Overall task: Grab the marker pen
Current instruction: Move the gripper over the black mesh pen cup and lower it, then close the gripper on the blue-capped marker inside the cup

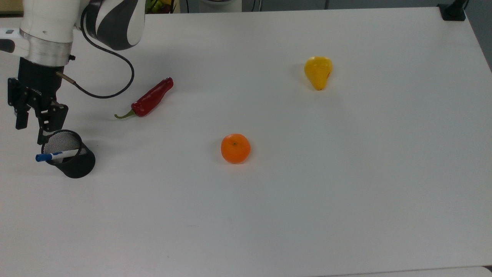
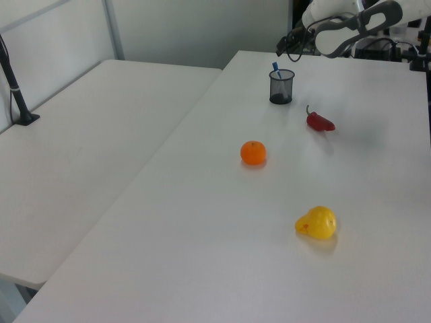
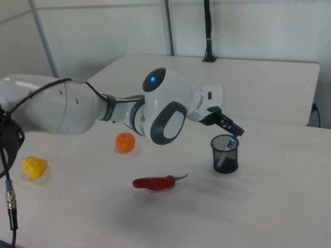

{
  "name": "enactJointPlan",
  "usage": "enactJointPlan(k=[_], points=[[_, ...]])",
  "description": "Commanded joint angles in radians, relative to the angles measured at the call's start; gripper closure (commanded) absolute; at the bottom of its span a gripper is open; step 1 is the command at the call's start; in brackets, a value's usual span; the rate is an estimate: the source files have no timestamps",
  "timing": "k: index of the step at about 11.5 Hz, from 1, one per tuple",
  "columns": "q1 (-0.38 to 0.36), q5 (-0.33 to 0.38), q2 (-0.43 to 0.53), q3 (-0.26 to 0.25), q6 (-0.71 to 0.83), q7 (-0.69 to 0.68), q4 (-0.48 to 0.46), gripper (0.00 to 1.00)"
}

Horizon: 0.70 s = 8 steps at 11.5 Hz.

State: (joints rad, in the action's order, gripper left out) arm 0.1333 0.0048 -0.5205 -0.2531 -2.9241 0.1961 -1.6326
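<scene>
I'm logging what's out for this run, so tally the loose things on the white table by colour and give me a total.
Red: 1, the chili
Orange: 1, the orange
Yellow: 1, the pear
Black: 1, the mesh cup
White and blue: 1, the marker pen, standing in the cup
Total: 5

Black wire-mesh cup (image 1: 73,161), matt white table (image 1: 307,192).
</scene>
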Motion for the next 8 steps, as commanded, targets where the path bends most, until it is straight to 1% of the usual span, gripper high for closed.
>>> enactJointPlan(k=[1, 5, 8], points=[[0.000, 0.017, -0.068, -0.008, -0.050, 0.009, 0.057, 0.32], [0.002, 0.017, -0.145, -0.006, -0.101, 0.011, 0.102, 0.32], [0.002, 0.017, -0.151, -0.002, -0.102, 0.011, 0.105, 0.32]])
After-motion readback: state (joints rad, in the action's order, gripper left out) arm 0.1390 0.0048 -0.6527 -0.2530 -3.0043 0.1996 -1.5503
